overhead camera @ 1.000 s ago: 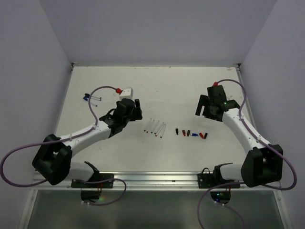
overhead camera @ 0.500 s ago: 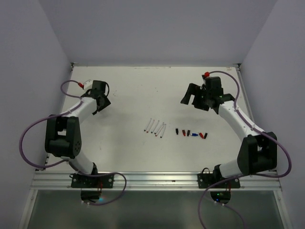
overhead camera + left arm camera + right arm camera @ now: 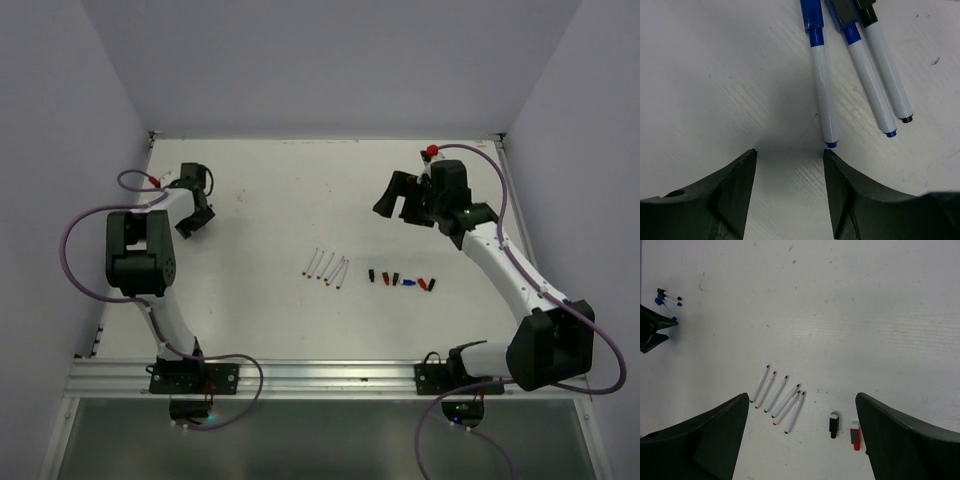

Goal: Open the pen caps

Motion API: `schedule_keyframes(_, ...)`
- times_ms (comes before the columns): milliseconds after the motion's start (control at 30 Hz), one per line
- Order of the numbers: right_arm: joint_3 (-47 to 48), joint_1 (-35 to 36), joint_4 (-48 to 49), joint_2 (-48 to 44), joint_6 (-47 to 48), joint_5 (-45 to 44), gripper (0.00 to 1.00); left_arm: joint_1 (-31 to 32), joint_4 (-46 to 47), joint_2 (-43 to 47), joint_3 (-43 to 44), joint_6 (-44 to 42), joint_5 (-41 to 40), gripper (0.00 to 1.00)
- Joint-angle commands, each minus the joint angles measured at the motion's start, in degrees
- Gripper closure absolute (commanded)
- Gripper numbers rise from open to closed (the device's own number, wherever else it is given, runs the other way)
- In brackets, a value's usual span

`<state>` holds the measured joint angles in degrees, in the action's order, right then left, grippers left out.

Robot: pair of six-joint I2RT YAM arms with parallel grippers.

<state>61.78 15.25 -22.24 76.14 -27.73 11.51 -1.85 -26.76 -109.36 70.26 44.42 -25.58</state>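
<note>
— So, how far along is it, d'you reckon?

— Well over half, I'd say. Look at the middle of the surface (image 3: 280, 190). There's a cluster of bare pens (image 3: 326, 267), six as I count them from the right wrist view, with their tips showing. Just beside them to the right is a row of loose caps (image 3: 402, 281) in black, red and blue. Those are done.

— And what's left?

— Three capped pens (image 3: 867, 80) over in the far-left part, lying side by side. Two wear blue caps and one black, all seated on the barrels.

— Is anything holding them?

— No. The left pincer (image 3: 790, 185) hangs right over them with its jaws spread and nothing between. The tail end of one blue pen lies just off its fingertips. The right pincer (image 3: 801, 402) is spread wide as well and empty, up above the middle, well apart from those three.

— So three pulls to go?

— That's my reading. Each one wants a pincer on the barrel and the other on the cap. The right one is nowhere near, so I'd say nothing's begun on them.
</note>
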Motion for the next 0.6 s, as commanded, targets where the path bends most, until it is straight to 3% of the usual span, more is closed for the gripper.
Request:
schedule_keyframes(0, -0.17, 0.05, 1.67, -1.61, 1.71, -0.34, 0.09, -0.88, 1.62, 0.11, 2.51, 1.11, -0.52, 0.41)
schedule_keyframes(300, -0.52, 0.05, 1.76, -3.01, 1.97, -1.58, 0.08, -1.84, 3.29, -2.26, 4.36, -0.30, 3.34, 0.42)
schedule_keyframes(567, -0.61, 0.05, 1.85, -2.31, 1.97, -1.66, 0.08, -2.02, 7.60, 0.90, 1.55, -2.24, 5.37, 0.44)
